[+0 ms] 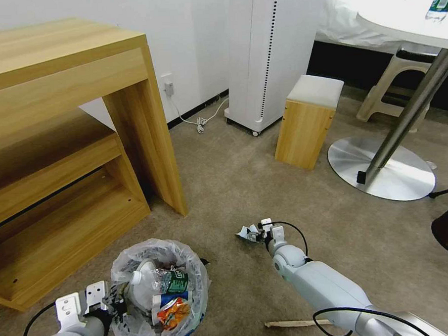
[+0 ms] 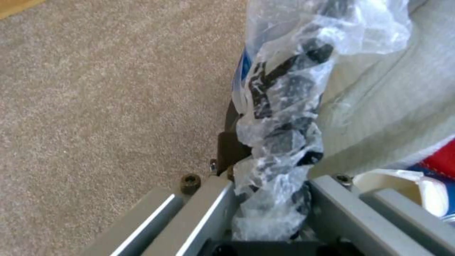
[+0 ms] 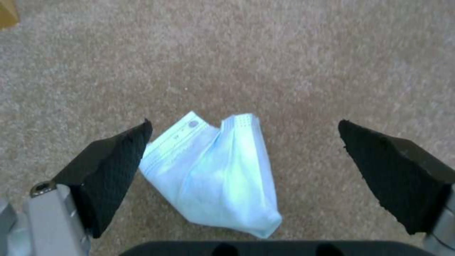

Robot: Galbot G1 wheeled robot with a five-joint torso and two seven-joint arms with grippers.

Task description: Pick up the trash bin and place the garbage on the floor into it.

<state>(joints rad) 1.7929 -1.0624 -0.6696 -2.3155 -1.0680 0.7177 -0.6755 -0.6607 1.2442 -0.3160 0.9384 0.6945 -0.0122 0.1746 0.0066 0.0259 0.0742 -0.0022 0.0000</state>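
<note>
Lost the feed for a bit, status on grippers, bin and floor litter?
Left gripper shut on trash bin rim and liner. Right gripper open, low over crumpled light-blue face mask on carpet. Wooden stick on floor by right arm. Nothing blocking.

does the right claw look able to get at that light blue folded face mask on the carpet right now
Probably yes. The right claw is open, its fingers spread to either side of the light blue face mask, which lies flat on the bare carpet with nothing over or against it.
</note>
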